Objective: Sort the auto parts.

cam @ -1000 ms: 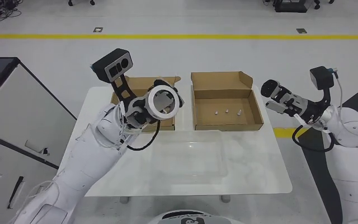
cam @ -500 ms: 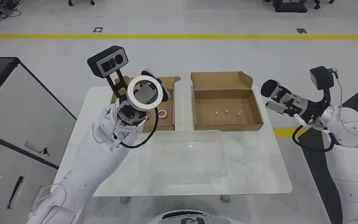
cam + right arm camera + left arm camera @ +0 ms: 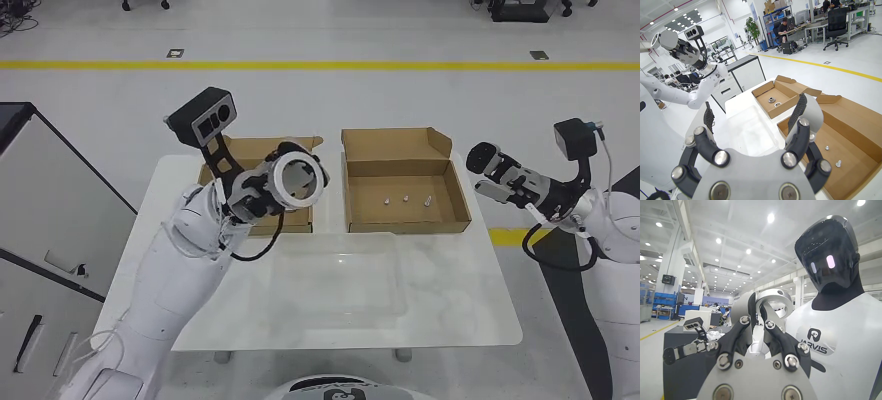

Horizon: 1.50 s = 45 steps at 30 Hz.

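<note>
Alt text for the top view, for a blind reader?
The left gripper holds a metal ring above the left cardboard box. The right gripper hangs open at the right edge of the table, beside the right box holding three bolts; a clear tray sits in front.

Silver collar ring (image 3: 770,294) aloft; flanged hub (image 3: 770,99), washer (image 3: 778,104) in left box (image 3: 785,89); bolts (image 3: 827,148) in right box (image 3: 848,121)

Silver ring (image 3: 770,295), brown cardboard boxes (image 3: 395,150), white table (image 3: 450,290).
</note>
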Each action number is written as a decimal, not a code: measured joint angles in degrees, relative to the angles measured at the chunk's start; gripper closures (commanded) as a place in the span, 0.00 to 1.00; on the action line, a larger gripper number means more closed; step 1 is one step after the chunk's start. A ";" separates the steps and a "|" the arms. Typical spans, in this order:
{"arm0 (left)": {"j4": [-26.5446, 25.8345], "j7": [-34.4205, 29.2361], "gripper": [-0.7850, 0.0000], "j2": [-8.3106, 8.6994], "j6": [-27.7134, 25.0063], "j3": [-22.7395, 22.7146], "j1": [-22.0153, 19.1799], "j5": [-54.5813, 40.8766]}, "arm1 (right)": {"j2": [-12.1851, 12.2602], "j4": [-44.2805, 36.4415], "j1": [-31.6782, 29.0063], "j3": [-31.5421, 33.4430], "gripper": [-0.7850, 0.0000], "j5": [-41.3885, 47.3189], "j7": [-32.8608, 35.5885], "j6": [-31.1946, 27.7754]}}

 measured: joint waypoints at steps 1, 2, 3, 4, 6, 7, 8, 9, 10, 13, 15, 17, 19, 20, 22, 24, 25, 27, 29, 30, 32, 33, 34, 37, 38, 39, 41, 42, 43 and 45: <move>-0.29 0.59 1.00 -0.22 0.00 0.27 0.10 -1.25 | 0.00 0.00 0.00 0.00 0.00 0.00 0.00 0.00; -0.64 1.10 1.00 -0.51 0.00 0.58 0.17 -3.34 | 0.00 0.00 0.00 0.00 0.00 0.00 0.00 0.00; -0.93 1.27 1.00 -0.72 0.00 0.79 0.20 -5.01 | 0.00 0.00 0.00 0.00 0.00 0.00 0.00 0.00; -1.34 1.41 1.00 -0.98 0.00 1.01 0.23 -6.99 | 0.00 0.00 0.00 0.00 0.00 0.00 0.00 0.00; -2.21 1.10 1.00 -1.63 0.00 1.16 0.32 -12.03 | 0.00 0.00 0.00 0.00 0.00 0.00 0.00 0.00; -2.59 0.76 1.00 -1.94 0.00 1.12 0.39 -14.31 | 0.00 0.00 0.00 0.00 0.00 0.00 0.00 0.00; -2.99 0.01 1.00 -2.39 0.00 0.97 0.55 -17.50 | 0.00 0.00 0.00 0.00 0.00 0.00 0.00 0.00; -3.09 -0.91 1.00 -2.73 0.00 0.75 0.68 -19.72 | 0.00 0.00 0.00 0.00 0.00 0.00 0.00 0.00; -3.08 -2.09 1.00 -3.07 0.00 0.47 0.80 -21.73 | 0.00 0.00 0.00 0.00 0.00 0.00 0.00 0.00; -2.15 -6.70 1.00 -4.17 0.00 -0.94 1.32 -26.50 | 0.00 0.00 0.00 0.00 0.00 0.00 0.00 0.00; -0.90 -10.23 1.00 -4.83 0.00 -2.08 1.60 -27.14 | 0.00 0.00 0.00 0.00 0.00 0.00 0.00 0.00; 0.39 -13.33 1.00 -5.41 0.00 -3.19 1.77 -26.05 | 0.00 0.00 0.00 0.00 0.00 0.00 0.00 0.00; 1.43 -15.11 1.00 -5.81 0.00 -4.06 1.86 -23.97 | 0.00 0.00 0.00 0.00 0.00 0.00 0.00 0.00; 2.08 -15.38 1.00 -6.01 0.00 -4.63 1.88 -21.73 | 0.00 0.00 0.00 0.00 0.00 0.00 0.00 0.00; 2.84 -15.31 1.00 -6.22 0.00 -5.34 1.91 -17.42 | 0.00 0.00 0.00 0.00 0.00 0.00 0.00 0.00; 3.66 -15.22 1.00 -6.39 0.00 -6.24 2.09 -12.32 | 0.00 0.00 0.00 0.00 0.00 0.00 0.00 0.00; 3.88 -15.10 1.00 -6.47 0.00 -6.53 2.20 -10.43 | 0.00 0.00 0.00 0.00 0.00 0.00 0.00 0.00; 4.18 -14.57 1.00 -6.63 0.00 -7.02 2.47 -6.69 | 0.00 0.00 0.00 0.00 0.00 0.00 0.00 0.00; 4.05 -13.65 1.00 -6.77 0.00 -7.33 2.67 -3.59 | 0.00 0.00 0.00 0.00 0.00 0.00 0.00 0.00; 3.84 -13.04 1.00 -6.85 0.00 -7.24 2.78 -2.96 | 0.00 0.00 0.00 0.00 0.00 0.00 0.00 0.00; 3.14 -11.50 1.00 -7.06 0.00 -6.64 2.97 -3.37 | 0.00 0.00 0.00 0.00 0.00 0.00 0.00 0.00; 2.70 -10.72 1.00 -7.18 0.00 -6.22 3.05 -4.48 | 0.00 0.00 0.00 0.00 0.00 0.00 0.00 0.00; 2.21 -9.89 1.00 -7.33 0.00 -5.70 3.13 -6.19 | 0.00 0.00 0.00 0.00 0.00 0.00 0.00 0.00; 1.06 -8.94 1.00 -7.78 0.00 -4.11 3.23 -13.62 | 0.00 0.00 0.00 0.00 0.00 0.00 0.00 0.00; 1.00 -9.70 1.00 -7.91 0.00 -3.83 3.20 -16.28 | 0.00 0.00 0.00 0.00 0.00 0.00 0.00 0.00; 1.01 -10.35 1.00 -8.01 0.00 -3.77 3.17 -18.12 | 0.00 0.00 0.00 0.00 0.00 0.00 0.00 0.00; 1.39 -12.33 1.00 -8.21 0.00 -3.99 3.12 -21.32 | 0.00 0.00 0.00 0.00 0.00 0.00 0.00 0.00; 1.63 -13.31 1.00 -8.28 0.00 -4.20 3.08 -22.12 | 0.00 0.00 0.00 0.00 0.00 0.00 0.00 0.00; 1.94 -14.36 1.00 -8.34 0.00 -4.41 3.01 -22.57 | 0.00 0.00 0.00 0.00 0.00 0.00 0.00 0.00; 2.53 -15.78 1.00 -8.33 0.01 -4.72 2.75 -21.59 | 0.00 0.00 0.00 0.00 0.00 0.00 0.00 0.00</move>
